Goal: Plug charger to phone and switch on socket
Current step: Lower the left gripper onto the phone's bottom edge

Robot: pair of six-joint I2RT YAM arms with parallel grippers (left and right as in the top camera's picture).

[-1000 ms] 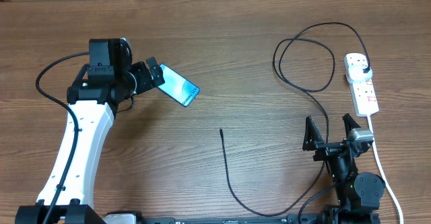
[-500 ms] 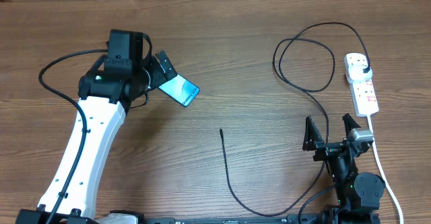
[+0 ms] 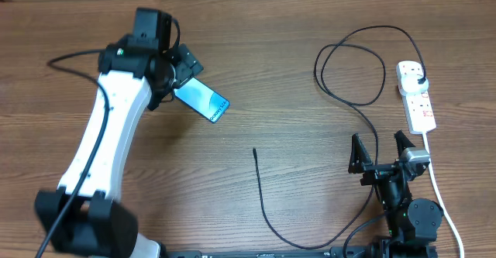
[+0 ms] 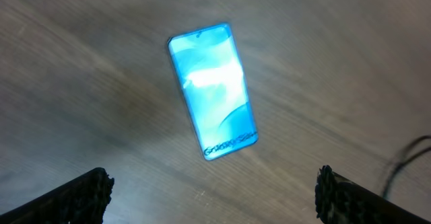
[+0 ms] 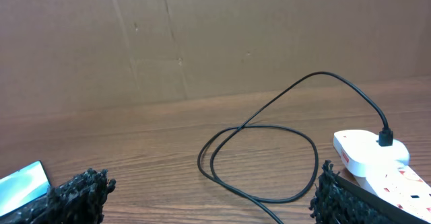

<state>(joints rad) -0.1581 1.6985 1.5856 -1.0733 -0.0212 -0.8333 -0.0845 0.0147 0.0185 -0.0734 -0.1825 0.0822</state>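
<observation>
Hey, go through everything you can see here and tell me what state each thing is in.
phone: screen lit, flat on table, nothing plugged in.
socket: black plug seated at one end; switch position unreadable.
charger: plugged into socket, small tip loose on table.
left claw: open, empty, over the phone.
right claw: open, empty.

A line of small dark lettering is being displayed along the lower end of the slim rectangular smartphone with the glowing teal-blue screen (image 4: 213, 89), at the centre of the left wrist view, and though it is blurred, the word 'Galaxy' can be read. Red markings are being shown on the small white rectangular power strip (image 3: 416, 97), at the right edge of the overhead view, and no letters are being made out there.
</observation>
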